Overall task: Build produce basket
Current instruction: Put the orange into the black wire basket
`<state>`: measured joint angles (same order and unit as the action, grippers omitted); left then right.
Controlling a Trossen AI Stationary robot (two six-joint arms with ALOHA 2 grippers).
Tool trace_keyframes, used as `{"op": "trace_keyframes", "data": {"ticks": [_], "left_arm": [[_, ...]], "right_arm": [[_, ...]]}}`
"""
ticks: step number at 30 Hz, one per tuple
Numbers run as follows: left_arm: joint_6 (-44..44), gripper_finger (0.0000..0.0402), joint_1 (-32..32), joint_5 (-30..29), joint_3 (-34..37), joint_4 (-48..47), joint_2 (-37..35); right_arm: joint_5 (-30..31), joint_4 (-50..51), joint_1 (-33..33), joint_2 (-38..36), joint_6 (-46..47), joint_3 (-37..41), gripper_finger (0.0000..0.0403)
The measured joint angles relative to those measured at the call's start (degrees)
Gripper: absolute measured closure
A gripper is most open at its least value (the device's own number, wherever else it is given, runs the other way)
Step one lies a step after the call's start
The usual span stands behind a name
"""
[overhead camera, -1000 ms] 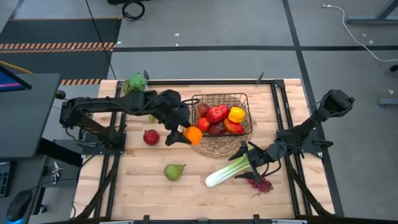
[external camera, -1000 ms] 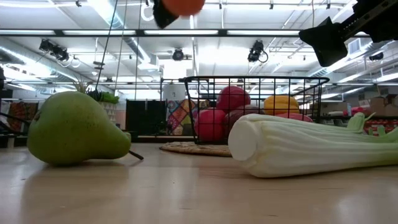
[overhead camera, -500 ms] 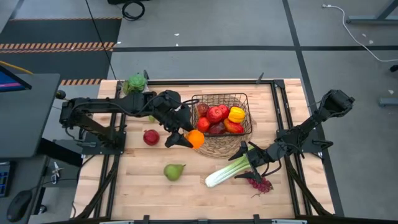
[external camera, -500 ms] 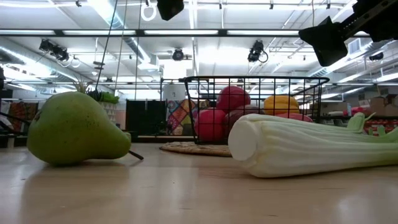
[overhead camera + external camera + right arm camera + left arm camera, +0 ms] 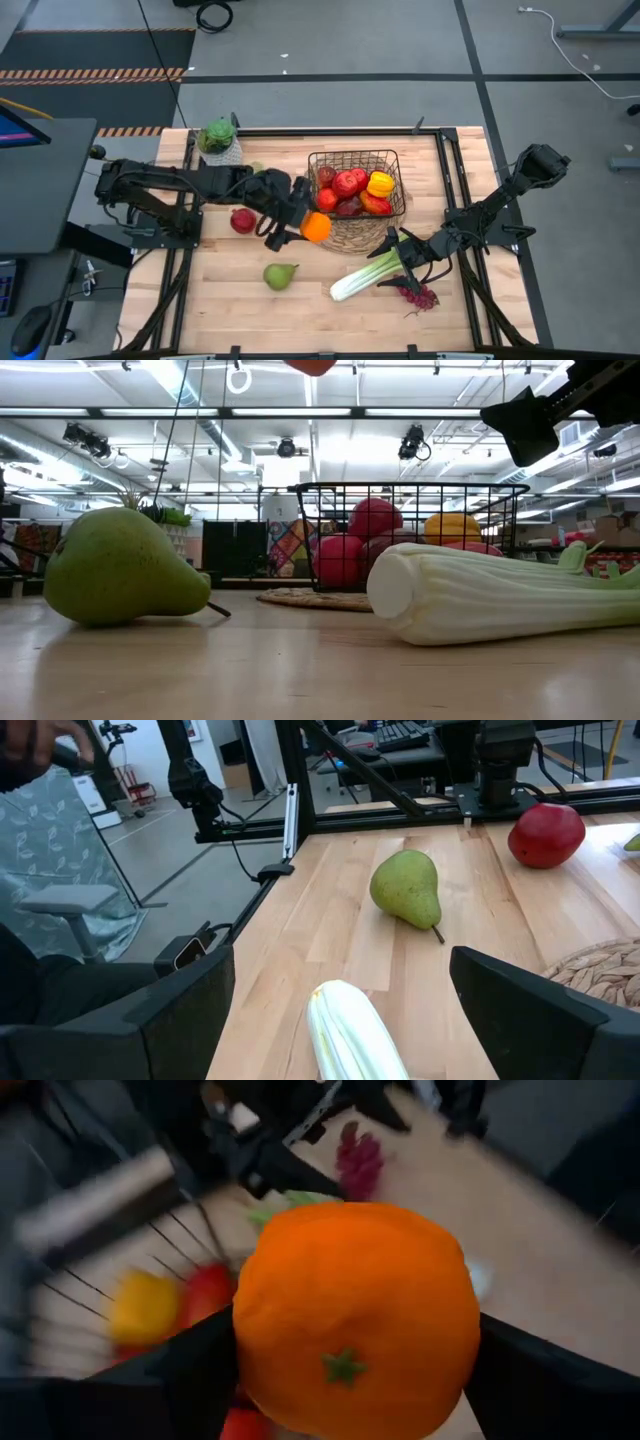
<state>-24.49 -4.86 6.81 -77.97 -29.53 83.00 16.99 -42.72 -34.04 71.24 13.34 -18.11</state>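
Note:
My left gripper (image 5: 306, 226) holds an orange (image 5: 316, 229) in the air over the left edge of the round woven mat (image 5: 345, 238), just beside the black wire basket (image 5: 357, 158). The basket holds red apples and peppers. On the table lie a red apple (image 5: 243, 220), a green pear (image 5: 281, 275), a pale celery (image 5: 368, 276) and purple grapes (image 5: 418, 296). My right gripper (image 5: 405, 254) stands open at the celery's leafy end, a finger on either side. Whether it touches the celery I cannot tell. My left gripper pinches the orange between its two fingers, one on each opposite side (image 5: 250, 1350). The fingers come slanting down from the table's left. The orange is lifted clear of table and mat, and its green stem end (image 5: 343, 1368) faces back toward the wrist.
A potted green plant (image 5: 218, 135) stands at the far left. In the right wrist view the celery's stalk (image 5: 345, 1035) runs away from the gripper toward the pear (image 5: 407, 888). Bare wood lies along the near left of the table.
My left gripper has swung a little toward the table's near edge with the orange and has rolled about its own axis. The orange stays lifted clear beside the basket. The right arm has kept still.

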Motion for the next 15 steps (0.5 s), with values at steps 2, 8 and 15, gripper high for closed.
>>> {"op": "trace_keyframes", "data": {"ticks": [2,8,15], "left_arm": [[-10.53,0.0076,-0.77,-2.83,0.0,0.11,0.0],[-38.27,0.0076,-1.55,-4.65,0.0,2.51,0.0],[-51.36,0.0076,-1.8,-4.68,0.0,4.79,0.0]], "right_arm": [[0.0,0.0,0.0,0.0,0.01,0.0,0.003],[0.0,-0.02,0.0,0.0,0.01,0.0,0.003],[0.0,-0.02,0.0,0.0,0.01,0.0,0.003]]}}
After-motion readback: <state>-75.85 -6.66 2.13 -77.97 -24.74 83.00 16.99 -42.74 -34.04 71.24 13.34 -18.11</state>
